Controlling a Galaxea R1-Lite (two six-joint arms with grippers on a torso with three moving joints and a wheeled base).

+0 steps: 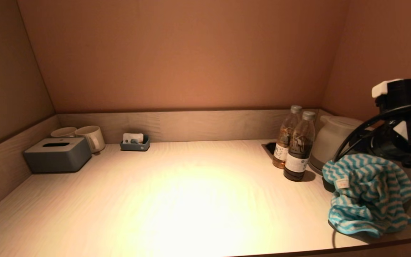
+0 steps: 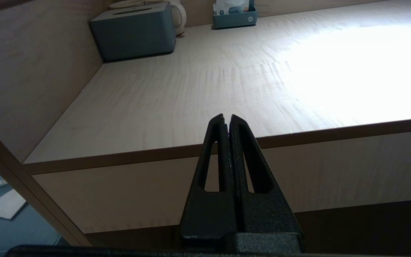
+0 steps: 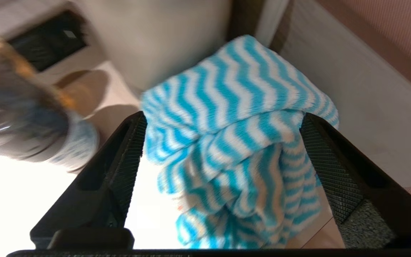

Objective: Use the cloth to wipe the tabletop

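Observation:
The cloth [image 1: 368,192] is a blue-and-white wavy-striped towel, bunched in a heap at the right front of the pale wooden tabletop [image 1: 191,192]. My right gripper [image 3: 223,117] is right at it with its jaws wide apart. The cloth [image 3: 234,142] fills the space between the fingers and reaches past one of them. In the head view the right arm [image 1: 401,117] stands behind the heap and the fingertips are hidden. My left gripper [image 2: 227,119] is shut and empty, parked in front of the table's front edge [image 2: 334,132].
Two bottles [image 1: 298,150] and a white kettle [image 1: 334,139] stand just left of and behind the cloth. A grey tissue box [image 1: 57,155], two mugs [image 1: 91,137] and a small grey tray [image 1: 135,142] sit at the back left. Walls close in three sides.

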